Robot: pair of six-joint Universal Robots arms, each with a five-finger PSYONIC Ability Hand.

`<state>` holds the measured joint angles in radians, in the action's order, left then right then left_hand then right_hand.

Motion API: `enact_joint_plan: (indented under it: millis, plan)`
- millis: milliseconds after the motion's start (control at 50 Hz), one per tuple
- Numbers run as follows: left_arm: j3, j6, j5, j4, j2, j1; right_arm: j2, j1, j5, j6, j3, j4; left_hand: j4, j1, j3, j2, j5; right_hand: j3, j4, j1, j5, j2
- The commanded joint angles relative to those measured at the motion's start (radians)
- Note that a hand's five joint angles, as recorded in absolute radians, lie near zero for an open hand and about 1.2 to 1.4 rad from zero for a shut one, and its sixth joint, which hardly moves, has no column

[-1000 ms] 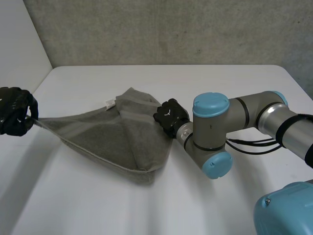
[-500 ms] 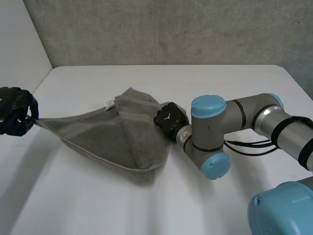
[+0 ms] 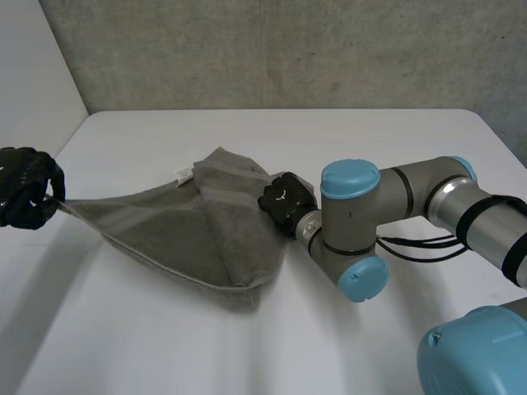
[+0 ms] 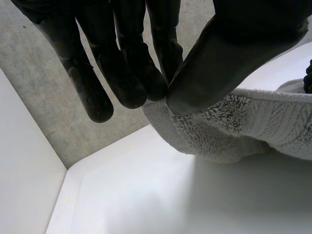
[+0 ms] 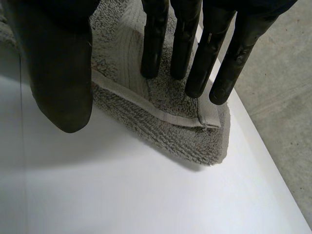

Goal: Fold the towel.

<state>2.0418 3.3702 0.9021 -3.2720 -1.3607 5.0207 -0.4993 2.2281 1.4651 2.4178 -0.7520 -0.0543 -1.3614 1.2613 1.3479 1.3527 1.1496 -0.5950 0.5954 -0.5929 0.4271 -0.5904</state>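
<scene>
Altogether: one grey towel (image 3: 198, 234), one left hand (image 3: 25, 188), one right hand (image 3: 284, 202).
Towel: bunched into a triangle on the white worktop (image 3: 370, 140).
Left fingers (image 4: 129, 73): pinching one towel corner against the thumb.
Right fingers (image 5: 195, 58): straight, spread over the opposite edge; contact hard to make out.

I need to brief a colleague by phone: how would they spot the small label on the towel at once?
On the white table lies a grey towel, one corner pinched by the left hand, the right hand over its other side. Along the towel's far edge, just toward the left hand from its farthest corner, sits the label: the one white patch on the grey cloth.
</scene>
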Motion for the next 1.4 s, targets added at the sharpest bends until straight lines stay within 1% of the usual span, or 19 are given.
enact_joint_plan:
  millis: [20, 160, 240, 540, 640, 700, 760, 800, 860, 900, 920, 960, 1020, 1140, 1260, 1300, 1340, 1360, 1400]
  plan:
    - [0.000, 0.000, 0.000, 0.000, 0.000, 0.000, 0.007, 0.013, -0.002, 0.006, 0.000, 0.005, -0.035, 0.135, 0.048, 0.044, 0.072, -0.018, 0.018, -0.020, 0.012, -0.023]
    - [0.001, 0.000, 0.000, 0.000, 0.000, 0.000, 0.015, 0.015, -0.003, 0.007, 0.002, 0.005, -0.035, 0.135, 0.048, 0.044, 0.072, -0.336, 0.335, -0.338, 0.329, -0.340]
    - [0.001, 0.000, 0.000, 0.000, -0.002, 0.000, 0.007, 0.015, -0.002, 0.010, 0.003, 0.004, -0.035, 0.135, 0.048, 0.044, 0.072, -0.800, 0.799, -0.802, 0.793, -0.804]
    - [-0.031, -0.032, 0.001, 0.002, 0.005, -0.003, -0.228, -0.008, -0.006, 0.145, -0.015, -0.015, -0.035, 0.135, 0.048, 0.044, 0.072, -0.801, 0.801, -0.803, 0.795, -0.806]
    - [-0.092, -0.121, 0.003, 0.006, 0.021, -0.002, -0.451, -0.079, -0.005, 0.132, -0.081, -0.073, -0.035, 0.135, 0.048, 0.044, 0.072, -0.801, 0.801, -0.803, 0.795, -0.806]
    - [-0.112, -0.146, 0.003, 0.009, 0.032, -0.002, -0.519, -0.099, -0.011, 0.133, -0.095, -0.101, -0.035, 0.135, 0.048, 0.044, 0.072, -0.801, 0.801, -0.803, 0.795, -0.806]
    - [-0.147, -0.196, 0.001, 0.011, 0.064, 0.000, -0.634, -0.131, -0.020, 0.124, -0.104, -0.200, -0.035, 0.135, 0.048, 0.044, 0.072, -0.801, 0.801, -0.803, 0.795, -0.806]
    - [-0.182, -0.250, 0.001, 0.011, 0.093, 0.000, -0.703, -0.165, -0.041, 0.092, -0.090, -0.374, -0.035, 0.135, 0.048, 0.044, 0.072, -0.801, 0.801, -0.803, 0.795, -0.806]
    - [-0.198, -0.276, 0.001, 0.012, 0.106, 0.000, -0.726, -0.188, -0.058, 0.067, -0.086, -0.473, -0.035, 0.135, 0.048, 0.044, 0.072, -0.801, 0.801, -0.803, 0.795, -0.806]
    - [-0.213, -0.327, 0.000, 0.014, 0.123, -0.002, -0.739, -0.222, -0.101, 0.011, -0.099, -0.666, -0.035, 0.135, 0.048, 0.044, 0.072, -0.801, 0.801, -0.803, 0.795, -0.806]
    - [-0.213, -0.327, 0.000, 0.014, 0.123, -0.002, -0.739, -0.222, -0.101, 0.011, -0.099, -0.667, -0.035, 0.135, 0.048, 0.044, 0.072, -0.801, 0.801, -0.803, 0.795, -0.806]
    - [-0.207, -0.359, -0.014, 0.018, 0.126, -0.017, -0.745, -0.234, -0.166, -0.047, -0.147, -0.815, -0.035, 0.135, 0.048, 0.044, 0.072, -0.801, 0.801, -0.803, 0.795, -0.806]
    - [-0.181, -0.365, -0.052, 0.025, 0.124, -0.025, -0.757, -0.249, -0.222, -0.098, -0.211, -0.864, -0.035, 0.135, 0.048, 0.044, 0.072, -0.801, 0.801, -0.803, 0.795, -0.806]
    - [-0.137, -0.360, -0.094, 0.018, 0.095, -0.040, -0.751, -0.272, -0.243, -0.146, -0.260, -0.849, -0.035, 0.135, 0.048, 0.044, 0.072, -0.801, 0.801, -0.803, 0.795, -0.806]
    - [-0.266, -0.362, -0.068, 0.021, -0.085, -0.128, -0.686, -0.266, -0.233, -0.114, -0.135, -0.697, -0.035, 0.135, 0.048, 0.044, 0.072, -0.801, 0.801, -0.803, 0.795, -0.806]
    - [-0.342, -0.365, -0.034, 0.028, -0.135, -0.163, -0.657, -0.260, -0.220, -0.074, -0.052, -0.622, -0.035, 0.135, 0.048, 0.044, 0.072, -0.801, 0.801, -0.803, 0.795, -0.806]
    - [-0.536, -0.371, 0.097, 0.044, -0.219, -0.215, -0.630, -0.234, -0.154, 0.073, 0.130, -0.439, -0.035, 0.135, 0.048, 0.044, 0.072, -0.801, 0.801, -0.803, 0.795, -0.806]
    - [-0.537, -0.371, 0.098, 0.044, -0.219, -0.215, -0.630, -0.234, -0.154, 0.073, 0.131, -0.438, -0.035, 0.135, 0.048, 0.044, 0.072, -0.801, 0.801, -0.803, 0.795, -0.806]
    - [-0.751, -0.382, 0.251, 0.072, -0.267, -0.254, -0.633, -0.213, -0.079, 0.264, 0.221, -0.240, -0.035, 0.135, 0.048, 0.044, 0.072, -0.801, 0.801, -0.803, 0.795, -0.806]
